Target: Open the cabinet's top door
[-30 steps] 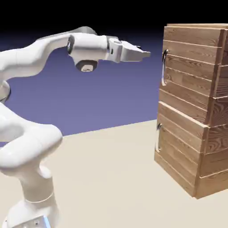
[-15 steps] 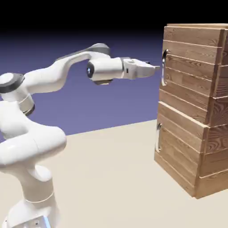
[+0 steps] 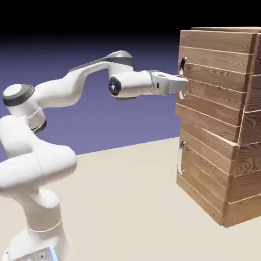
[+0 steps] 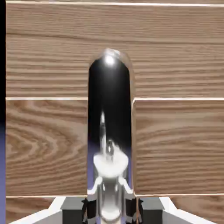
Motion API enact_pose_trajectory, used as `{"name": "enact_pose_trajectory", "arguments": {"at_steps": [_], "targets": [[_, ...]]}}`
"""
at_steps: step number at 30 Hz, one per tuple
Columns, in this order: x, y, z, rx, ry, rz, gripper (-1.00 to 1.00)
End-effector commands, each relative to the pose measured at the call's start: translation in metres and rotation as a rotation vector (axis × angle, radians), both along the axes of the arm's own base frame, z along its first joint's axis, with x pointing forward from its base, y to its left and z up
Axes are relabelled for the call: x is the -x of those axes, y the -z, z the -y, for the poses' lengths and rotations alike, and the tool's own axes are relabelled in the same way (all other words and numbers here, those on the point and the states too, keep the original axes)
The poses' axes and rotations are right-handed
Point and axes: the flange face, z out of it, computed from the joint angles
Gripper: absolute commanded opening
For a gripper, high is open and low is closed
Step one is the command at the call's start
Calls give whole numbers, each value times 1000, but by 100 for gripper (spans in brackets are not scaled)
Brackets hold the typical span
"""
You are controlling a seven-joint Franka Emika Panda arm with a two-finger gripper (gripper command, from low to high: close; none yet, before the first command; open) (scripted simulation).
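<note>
The cabinet point(image 3: 224, 168) of brown wood planks stands at the exterior view's right. Its top door point(image 3: 216, 76) sits slightly proud of the lower panel, its left edge overhanging it. My gripper point(image 3: 183, 84) reaches level from the left and is shut on the top door's vertical grey bar handle point(image 3: 182, 64). In the hand view the shiny handle point(image 4: 110, 113) runs up the middle over wood planks point(image 4: 175, 144), pinched at the bottom between my two grey fingertips point(image 4: 73, 208); my gripper point(image 4: 110, 210) has them tight against the bar.
The lower door point(image 3: 204, 173) with its small handle point(image 3: 180, 158) lies shut beneath. The beige table point(image 3: 127, 204) stretches between the robot base point(image 3: 35, 224) and the cabinet.
The arm stretched right to the cabinet, the fingers went from open to shut on the top door's handle, and the top door's front has come out a little toward the arm.
</note>
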Motion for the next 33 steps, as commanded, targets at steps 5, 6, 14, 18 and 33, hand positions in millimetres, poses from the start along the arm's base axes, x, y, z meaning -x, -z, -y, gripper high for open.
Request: {"name": "enact_pose_trajectory", "arguments": {"at_steps": [5, 6, 14, 18, 33], "targets": [[31, 0, 28, 0, -137, 0, -100], [36, 0, 34, 0, -164, 0, -100], [72, 0, 83, 0, -370, 0, -100], [86, 0, 110, 0, -469, 0, -100], [113, 0, 226, 0, -872, 0, -100]]}}
